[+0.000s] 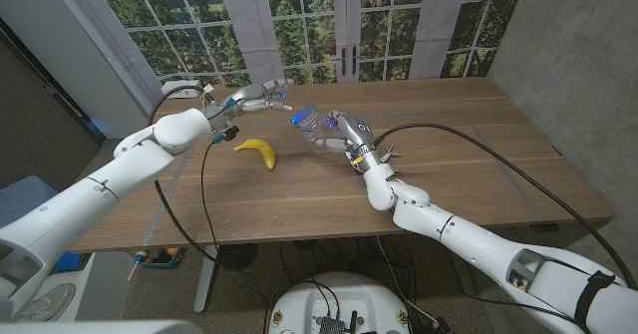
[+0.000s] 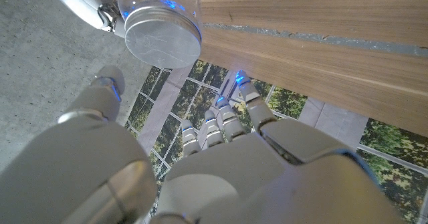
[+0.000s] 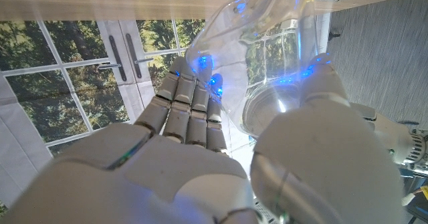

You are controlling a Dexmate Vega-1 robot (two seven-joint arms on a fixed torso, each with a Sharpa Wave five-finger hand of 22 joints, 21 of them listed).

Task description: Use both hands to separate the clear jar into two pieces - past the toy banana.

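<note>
- My right arm reaches in from the near right corner across the bench (image 1: 419, 165), and my right hand (image 1: 344, 133) is raised a little above the wood, near the middle.
- That hand grips the clear jar (image 1: 311, 125): in the right wrist view my fingers (image 3: 187, 107) lie along one side of the glass and my thumb presses the other side.
- The jar lies tilted, close to on its side; its long axis runs out of my right hand towards my left, the metal lid (image 2: 162, 39) leading.
- My left arm comes in from the near left corner, and my left hand (image 1: 254, 98) hovers over the far left part of the bench, fingers stretched towards the jar, apart and holding nothing.
- The lid end sits just short of my left fingertips (image 2: 235, 83), not touching.
- The toy banana (image 1: 257, 152) lies on the bench nearer to me than both hands, in front of my left hand; the jar is just beyond it, to the right.
</note>
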